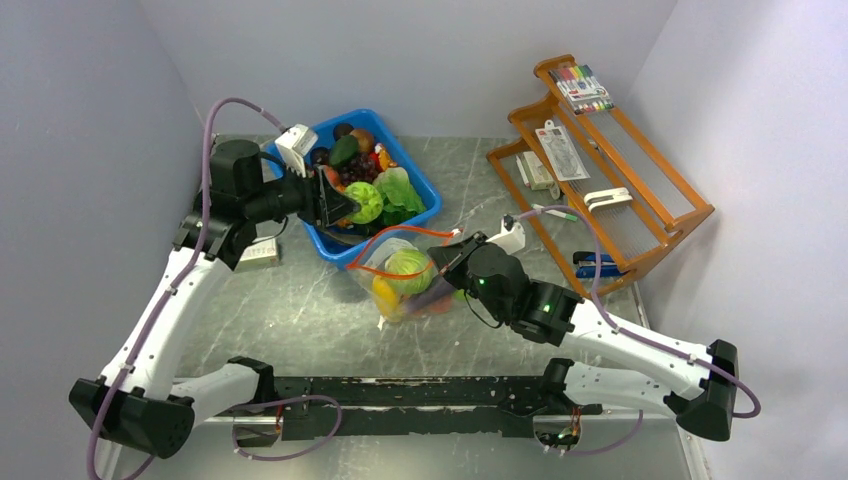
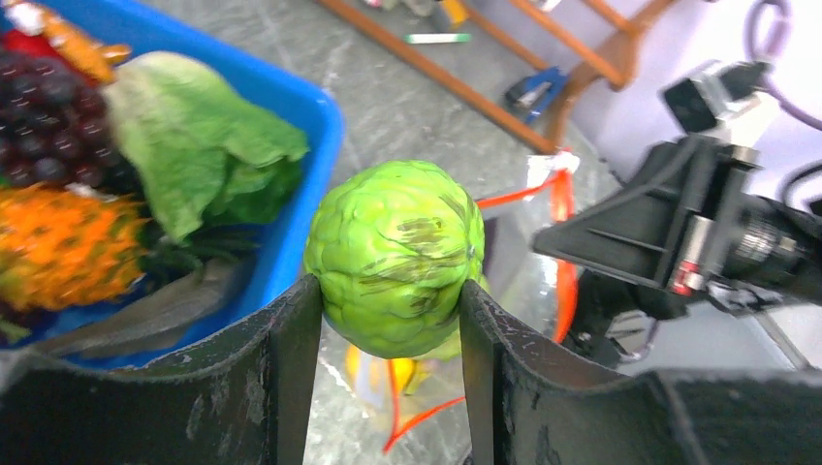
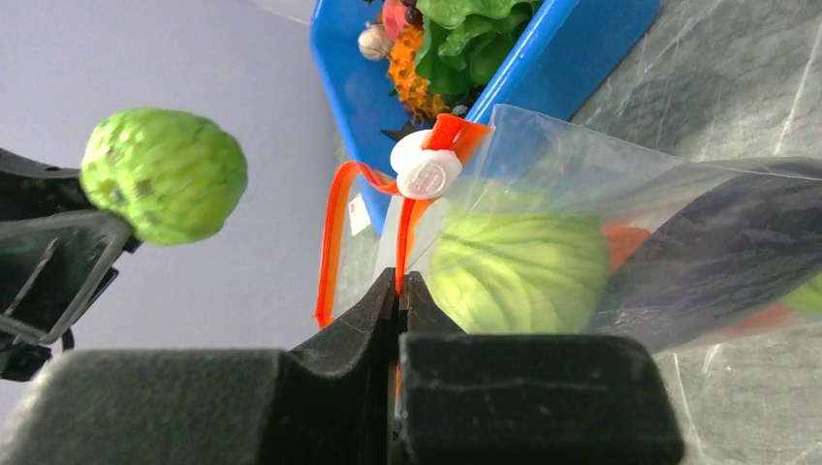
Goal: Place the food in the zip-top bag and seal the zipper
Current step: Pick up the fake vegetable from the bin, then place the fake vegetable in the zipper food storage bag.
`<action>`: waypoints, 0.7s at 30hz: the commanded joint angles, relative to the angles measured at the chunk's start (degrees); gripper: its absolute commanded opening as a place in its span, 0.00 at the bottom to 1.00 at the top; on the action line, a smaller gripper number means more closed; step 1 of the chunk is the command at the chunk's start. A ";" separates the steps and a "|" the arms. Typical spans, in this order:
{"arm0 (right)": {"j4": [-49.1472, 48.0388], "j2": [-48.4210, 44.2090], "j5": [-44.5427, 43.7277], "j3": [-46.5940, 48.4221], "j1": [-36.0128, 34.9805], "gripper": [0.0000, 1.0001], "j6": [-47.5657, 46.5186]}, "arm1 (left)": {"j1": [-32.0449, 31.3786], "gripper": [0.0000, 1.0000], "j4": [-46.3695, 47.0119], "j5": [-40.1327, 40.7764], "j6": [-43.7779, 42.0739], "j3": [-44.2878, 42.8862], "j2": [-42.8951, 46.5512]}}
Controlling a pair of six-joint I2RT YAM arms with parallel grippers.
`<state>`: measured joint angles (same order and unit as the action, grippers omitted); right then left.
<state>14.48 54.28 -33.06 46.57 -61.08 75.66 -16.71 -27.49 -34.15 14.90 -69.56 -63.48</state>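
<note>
Now: loading step, with the seal not yet begun.
Left gripper [image 2: 388,291]: my two fingers are clamped on a green ball [image 2: 393,252], one on each side, and it sits snug between them.
Where the ball is: in the air over the near edge of the blue bin [image 1: 432,195], to the far left of the zip-top bag [image 3: 543,145].
Right gripper [image 3: 399,281]: fingers pressed flat together, pinching the zipper [image 3: 330,242] at the bag's edge. The white slider [image 3: 426,172] sits just past my fingertips.
Bag: held up by my right gripper just near the bin, its mouth turned toward the ball, the orange strip looping open.
Already inside: a green cabbage [image 3: 519,271], a dark eggplant [image 3: 717,242] and a yellow piece [image 1: 385,292], by my reading.
Bin: more food is in there, so I judge the task about midway.
Next move: I carry the ball right and near, line it up with the gap in the strip, push it past the lip, then part my left fingers.
What it calls for: my right pinch holding firm so the floppy mouth does not fold shut.
Left arm pose: stretched far along the left side, wrist bent right, fingers pointing at the bag.
Right arm pose: reaching in low from the near right, fingers aimed far and left at the mouth.
</note>
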 commanded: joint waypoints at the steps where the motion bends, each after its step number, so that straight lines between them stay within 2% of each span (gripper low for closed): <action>1: -1.21 0.38 -1.90 0.34 -0.01 0.00 0.01 | -0.16 0.33 5.18 -12.16 3.86 1.56 1.00; 7: -1.77 0.79 -1.94 0.37 -0.03 0.00 -0.17 | -0.79 0.32 10.94 -20.15 8.76 5.07 2.42; 14: -1.77 1.19 -1.77 0.61 0.00 0.00 -0.25 | -1.99 0.31 10.97 -20.67 8.24 6.38 1.40; 21: -2.71 0.88 -1.06 0.03 -0.01 0.00 -0.66 | -5.22 0.30 15.60 -20.60 10.22 9.23 0.15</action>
<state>13.52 55.44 -33.04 46.57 -61.08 75.59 -19.90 -16.71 -52.66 23.42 -61.58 -62.50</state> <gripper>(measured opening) 0.007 0.478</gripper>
